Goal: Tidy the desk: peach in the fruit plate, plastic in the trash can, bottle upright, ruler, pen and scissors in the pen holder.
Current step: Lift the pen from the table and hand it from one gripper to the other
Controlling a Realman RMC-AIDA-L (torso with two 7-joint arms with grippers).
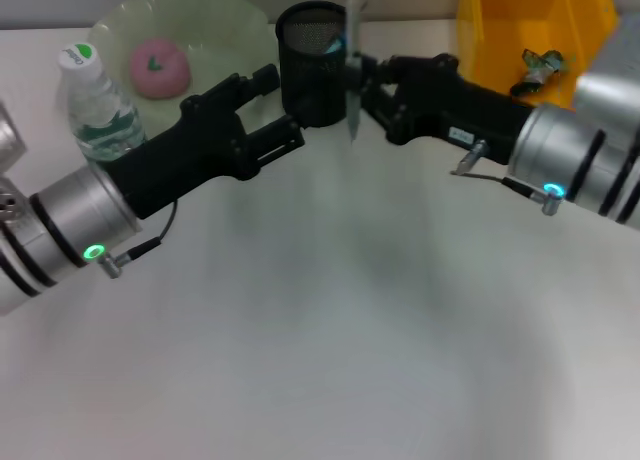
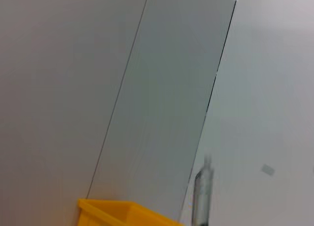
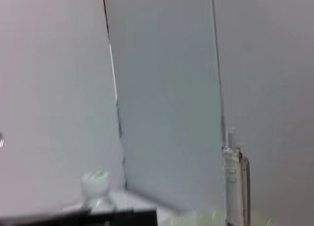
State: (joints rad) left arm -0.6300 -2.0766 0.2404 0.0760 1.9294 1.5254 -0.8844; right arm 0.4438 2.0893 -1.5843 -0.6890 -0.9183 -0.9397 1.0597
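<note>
A pen is being held upright by the closed right gripper (image 1: 366, 85) at the 3 o'clock rim of the black mesh pen holder (image 1: 313, 65); it should be passed to the left gripper before release. The left gripper (image 1: 275, 110) is being held open at 7 o'clock.

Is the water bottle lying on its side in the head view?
No. The water bottle stands upright with its white cap on top, beside the fruit plate that holds the peach.
</note>
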